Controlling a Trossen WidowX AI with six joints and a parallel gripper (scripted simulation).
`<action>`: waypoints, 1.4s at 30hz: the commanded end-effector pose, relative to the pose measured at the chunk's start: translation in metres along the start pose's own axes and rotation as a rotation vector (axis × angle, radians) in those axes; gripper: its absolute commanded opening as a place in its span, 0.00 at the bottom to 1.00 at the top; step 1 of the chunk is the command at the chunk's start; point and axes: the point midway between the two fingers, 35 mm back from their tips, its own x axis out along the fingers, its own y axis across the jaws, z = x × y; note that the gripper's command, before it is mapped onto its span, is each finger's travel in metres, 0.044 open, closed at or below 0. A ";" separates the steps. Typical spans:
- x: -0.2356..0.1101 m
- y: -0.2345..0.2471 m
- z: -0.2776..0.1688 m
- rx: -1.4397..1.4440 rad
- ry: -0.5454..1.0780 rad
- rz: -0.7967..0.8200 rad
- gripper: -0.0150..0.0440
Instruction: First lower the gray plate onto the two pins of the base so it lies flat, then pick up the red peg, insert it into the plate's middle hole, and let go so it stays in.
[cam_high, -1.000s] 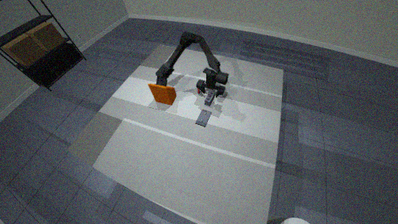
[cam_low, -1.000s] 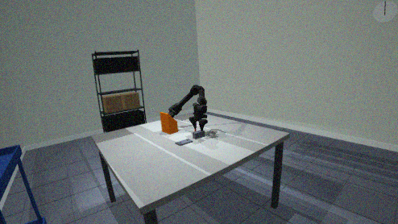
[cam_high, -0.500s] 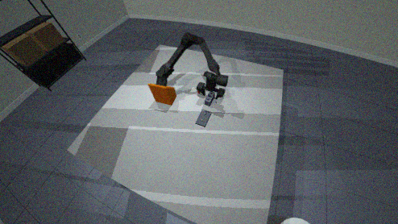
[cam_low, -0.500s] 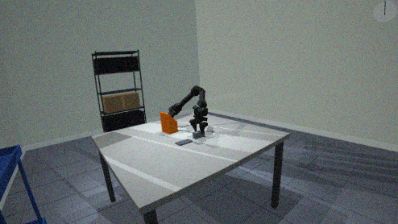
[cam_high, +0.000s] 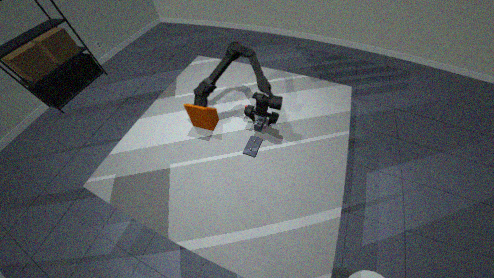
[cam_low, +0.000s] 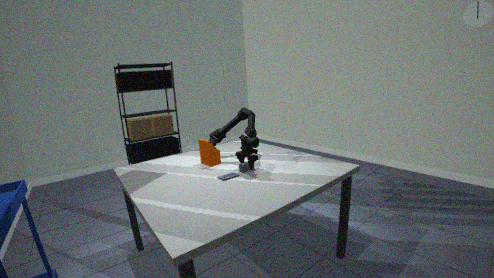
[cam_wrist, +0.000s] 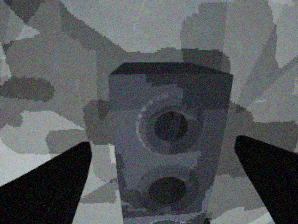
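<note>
Above the plate (cam_wrist: 169, 163) — gripper (cam_wrist: 166, 183) hangs open.

Red peg (cam_high: 248, 109) — mostly behind tool (cam_high: 259, 123)
</note>
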 end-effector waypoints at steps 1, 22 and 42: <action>0.009 0.004 -0.002 0.011 -0.004 0.010 1.00; 0.010 0.004 -0.002 0.011 -0.004 0.010 0.42; -0.034 -0.008 -0.004 0.042 0.021 -0.020 0.25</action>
